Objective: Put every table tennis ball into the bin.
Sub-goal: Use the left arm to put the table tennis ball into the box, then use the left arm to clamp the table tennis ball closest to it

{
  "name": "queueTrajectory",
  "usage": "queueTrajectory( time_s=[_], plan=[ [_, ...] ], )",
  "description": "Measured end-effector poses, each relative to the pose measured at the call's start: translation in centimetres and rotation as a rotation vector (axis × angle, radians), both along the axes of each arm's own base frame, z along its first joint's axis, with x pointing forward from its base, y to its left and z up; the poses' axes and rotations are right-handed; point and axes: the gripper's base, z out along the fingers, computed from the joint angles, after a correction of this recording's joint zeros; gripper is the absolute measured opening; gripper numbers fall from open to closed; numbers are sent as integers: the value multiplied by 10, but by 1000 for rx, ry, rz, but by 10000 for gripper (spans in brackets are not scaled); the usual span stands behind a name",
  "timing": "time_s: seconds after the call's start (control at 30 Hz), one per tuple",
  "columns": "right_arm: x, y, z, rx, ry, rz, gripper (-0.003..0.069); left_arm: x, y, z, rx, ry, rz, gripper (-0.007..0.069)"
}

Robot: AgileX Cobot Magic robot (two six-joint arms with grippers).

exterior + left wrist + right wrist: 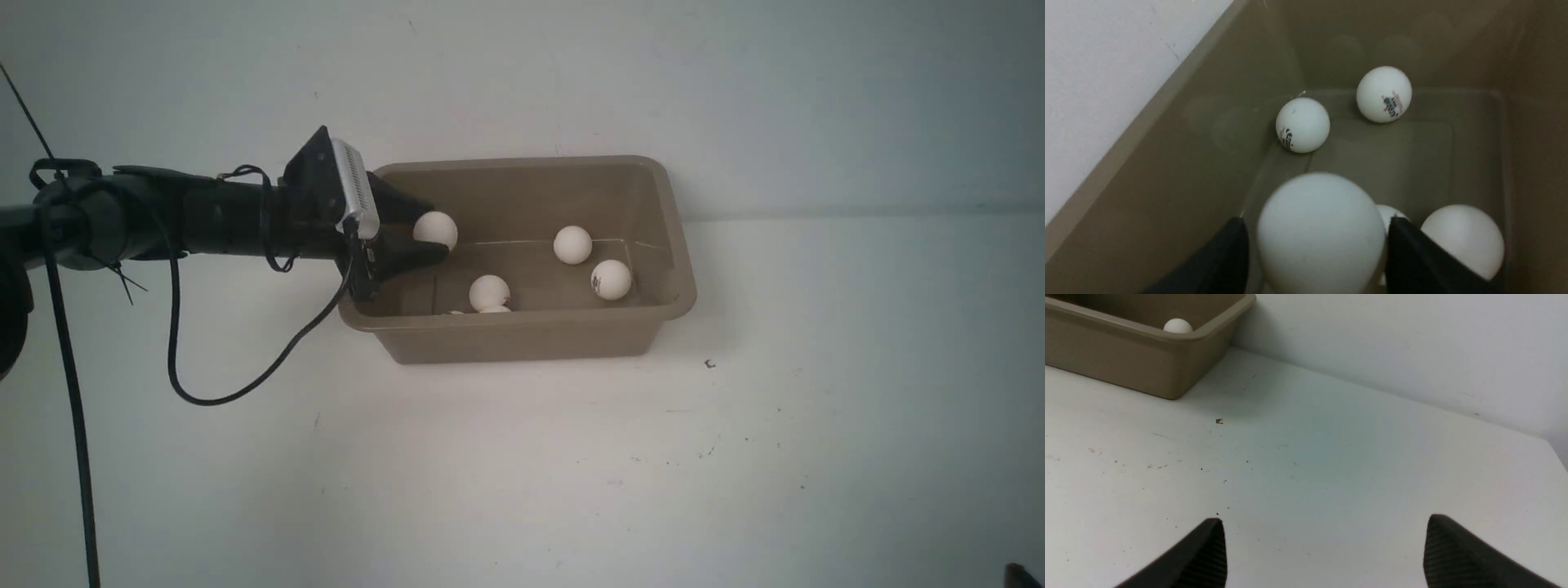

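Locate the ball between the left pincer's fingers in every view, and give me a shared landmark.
Front: the ball is over the bin's left end, between the fingers of the left pincer.
Left wrist: the largest-looking ball, between the two dark fingers.
Right wrist: not in it.
Shared landmark: the bin, partly shown in both wrist views.

The left arm point(220, 219) is matte black with grey sections; its blocky wrist carries a silver, slotted housing point(356, 188) towards three o'clock; black cables point(173, 327) loop off it; the dark fingertips point(1208, 551) taper, rounded.
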Motion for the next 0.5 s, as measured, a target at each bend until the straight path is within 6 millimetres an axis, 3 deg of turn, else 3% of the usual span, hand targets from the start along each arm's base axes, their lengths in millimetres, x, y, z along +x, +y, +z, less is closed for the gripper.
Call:
queueTrajectory(
  time_s=[0.13,0.23,0.33,0.5],
  plan=[
    [0,0,0,-1,0,0,589,2,12,20,-124,87,95,553],
    [0,0,0,-1,0,0,589,0,27,38,-202,111,138,555],
    [0,0,0,-1,0,0,589,-5,61,63,-243,112,192,540],
    [0,0,0,-1,0,0,589,-16,102,64,-166,133,219,512]
  ],
)
